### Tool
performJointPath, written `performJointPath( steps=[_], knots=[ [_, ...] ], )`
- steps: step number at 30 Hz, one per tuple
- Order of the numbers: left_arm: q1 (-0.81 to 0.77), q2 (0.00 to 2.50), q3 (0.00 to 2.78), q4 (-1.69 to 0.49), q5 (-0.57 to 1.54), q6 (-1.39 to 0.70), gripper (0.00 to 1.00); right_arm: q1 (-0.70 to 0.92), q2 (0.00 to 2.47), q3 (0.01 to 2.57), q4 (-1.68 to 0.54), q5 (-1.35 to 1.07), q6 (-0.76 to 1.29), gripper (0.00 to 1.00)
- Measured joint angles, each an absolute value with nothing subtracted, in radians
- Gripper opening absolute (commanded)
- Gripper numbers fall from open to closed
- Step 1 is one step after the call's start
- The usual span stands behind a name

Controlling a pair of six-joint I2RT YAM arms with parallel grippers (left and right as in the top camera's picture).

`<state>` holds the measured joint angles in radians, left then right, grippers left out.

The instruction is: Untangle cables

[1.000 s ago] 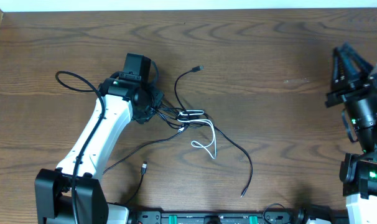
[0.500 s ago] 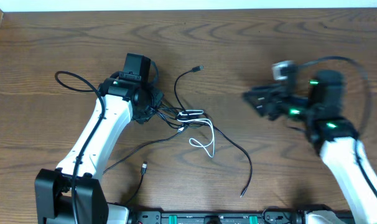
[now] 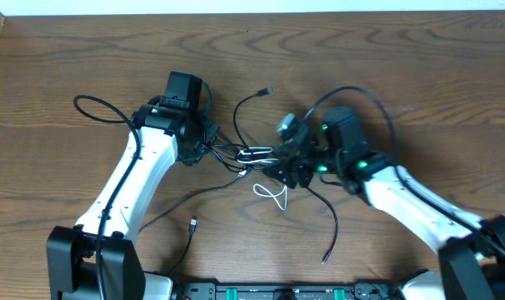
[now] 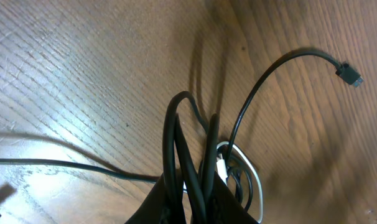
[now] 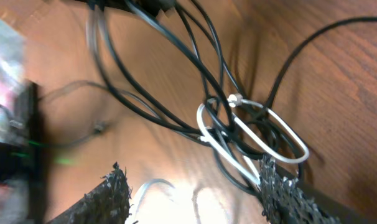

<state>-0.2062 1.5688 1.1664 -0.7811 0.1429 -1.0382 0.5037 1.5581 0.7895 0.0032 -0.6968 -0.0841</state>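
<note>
well, the right pincer (image 5: 195, 200) hung low over the table (image 3: 419, 67) with its two rough black pads (image 5: 112, 198) spread apart and nothing between them. just ahead of its tips, a little toward one pad, lay the knot of the cables (image 3: 251, 155): a white cord (image 5: 263, 134) bent into a narrow loop, with several black cords (image 5: 176, 74) threaded through and over it. whether a pad touched the loop i could not tell; it looked just short of it.

beyond the knot, on the far side from the right pincer, the black cords ran in a tight sheaf into the left pincer (image 4: 190, 199), which was clamped shut on them. so the bundle lay as one line between the two pincers, its long axis pointing from one straight at the other. the left held one end and the right was the nearer to the white loop.

outward from there the loose ends fanned away. one black cord arched off to a small plug end (image 4: 349, 73) clear of both arms, another trailed long to the side of the right pincer, and the white cord's tail curled just beside it.

to my eye the next move turned on the right pincer closing on the white loop and drawing it away from the left along that line. a sideways pull would likely only tighten the crossing.
</note>
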Motion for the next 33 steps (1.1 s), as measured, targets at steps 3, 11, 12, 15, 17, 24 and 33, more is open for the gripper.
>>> performJointPath(
  steps=[3, 11, 12, 15, 17, 24, 33],
  knots=[
    [-0.206, 1.569, 1.166, -0.781, 0.143, -1.039, 0.15, 0.553, 1.62, 0.79, 0.066, -0.612, -0.121, 0.62],
    [-0.206, 1.569, 1.166, -0.781, 0.143, -1.039, 0.16, 0.618, 1.729, 0.789, 0.167, -0.501, -0.157, 0.01],
    [-0.206, 1.569, 1.166, -0.781, 0.143, -1.039, 0.15, 0.617, 1.729, 0.789, 0.168, -0.496, -0.151, 0.01],
    [-0.206, 1.569, 1.166, -0.781, 0.143, -1.039, 0.15, 0.615, 1.728, 0.789, 0.174, -0.488, -0.134, 0.01],
    [-0.206, 1.569, 1.166, -0.781, 0.143, -1.039, 0.15, 0.606, 1.716, 0.789, 0.163, -0.491, -0.107, 0.01],
    [-0.206, 1.569, 1.166, -0.782, 0.143, -1.039, 0.15, 0.482, 1.475, 0.788, 0.137, -0.648, -0.038, 0.01],
    [-0.206, 1.569, 1.166, -0.792, 0.143, -1.039, 0.16, 0.364, 1.196, 0.788, 0.062, -0.766, -0.012, 0.01]
  ],
)
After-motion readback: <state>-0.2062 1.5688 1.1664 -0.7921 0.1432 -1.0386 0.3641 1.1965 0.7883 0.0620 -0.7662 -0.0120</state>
